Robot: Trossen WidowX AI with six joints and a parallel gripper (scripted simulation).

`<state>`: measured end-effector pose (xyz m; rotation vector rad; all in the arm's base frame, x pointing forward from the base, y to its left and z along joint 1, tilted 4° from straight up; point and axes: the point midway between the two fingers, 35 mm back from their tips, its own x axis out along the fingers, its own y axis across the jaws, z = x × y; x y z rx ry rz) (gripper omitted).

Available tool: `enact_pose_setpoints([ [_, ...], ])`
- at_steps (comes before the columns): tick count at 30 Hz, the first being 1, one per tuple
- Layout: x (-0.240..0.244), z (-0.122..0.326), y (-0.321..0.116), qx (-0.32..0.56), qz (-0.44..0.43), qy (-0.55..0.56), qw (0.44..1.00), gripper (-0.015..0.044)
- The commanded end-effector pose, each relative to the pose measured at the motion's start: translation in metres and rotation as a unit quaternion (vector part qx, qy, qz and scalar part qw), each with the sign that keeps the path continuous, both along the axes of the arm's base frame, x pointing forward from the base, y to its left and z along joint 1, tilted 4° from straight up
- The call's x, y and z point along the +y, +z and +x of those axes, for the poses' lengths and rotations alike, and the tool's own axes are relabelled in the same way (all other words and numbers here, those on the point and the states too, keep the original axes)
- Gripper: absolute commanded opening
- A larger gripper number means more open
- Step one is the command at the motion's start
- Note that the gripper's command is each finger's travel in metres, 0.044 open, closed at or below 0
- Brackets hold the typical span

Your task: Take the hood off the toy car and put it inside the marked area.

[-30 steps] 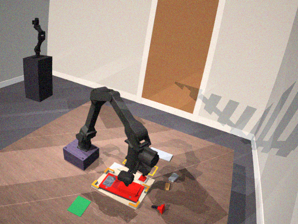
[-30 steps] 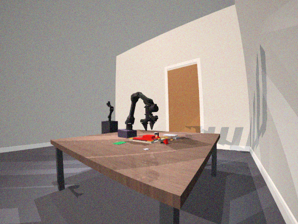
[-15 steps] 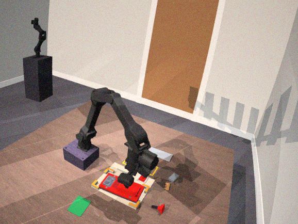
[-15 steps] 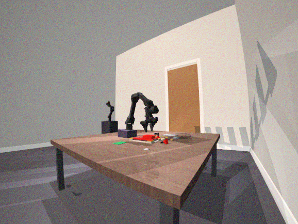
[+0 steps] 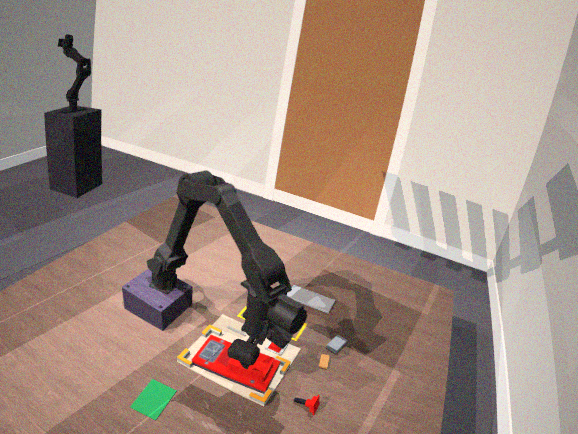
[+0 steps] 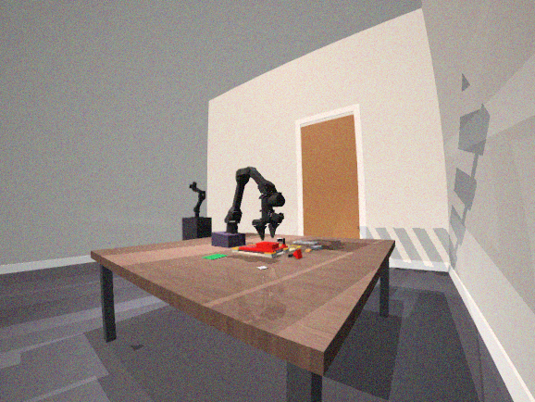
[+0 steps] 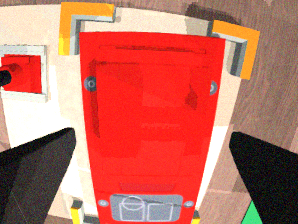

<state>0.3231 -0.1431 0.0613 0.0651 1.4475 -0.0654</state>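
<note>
The red toy car [image 5: 215,367] [image 7: 87,175] lies on a pale board with orange corner brackets. Its hood looks to be the raised red part [image 5: 260,369] [image 6: 267,245] [image 7: 145,100]; its edges blend into the red body. The hood sits on the car. My gripper [image 6: 267,238] [image 7: 154,138] is open and empty, pointing down above the car. In the wrist view its fingers stand either side of the red body. In the top view the jaws hide part of the car. The marked area shows as a yellow outline [image 5: 301,332] behind the board, partly hidden by the arm.
A red piece with a black knob [image 7: 30,75] sits in a grey frame beside the car. Another red piece with a black handle [image 5: 313,404] lies off the board. A grey plate [image 5: 320,301], grey block [image 5: 336,343], orange block [image 5: 324,361] and green sheet [image 5: 154,398] lie around.
</note>
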Motion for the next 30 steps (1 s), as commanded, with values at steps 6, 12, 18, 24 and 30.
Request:
enact_pose_setpoints([
  [6, 0.001, -0.001, -0.012, 0.006, 0.001, 0.000, 1.000, 0.0440],
  [12, 0.001, 0.000, -0.016, 0.006, 0.001, 0.000, 1.000, 0.0440],
  [18, 0.001, 0.000, -0.017, 0.006, 0.001, 0.000, 1.000, 0.0440],
  [24, 0.001, 0.000, -0.019, 0.006, 0.001, 0.000, 1.000, 0.0440],
  [30, 0.001, 0.001, -0.022, 0.006, 0.001, 0.000, 1.000, 0.0440],
])
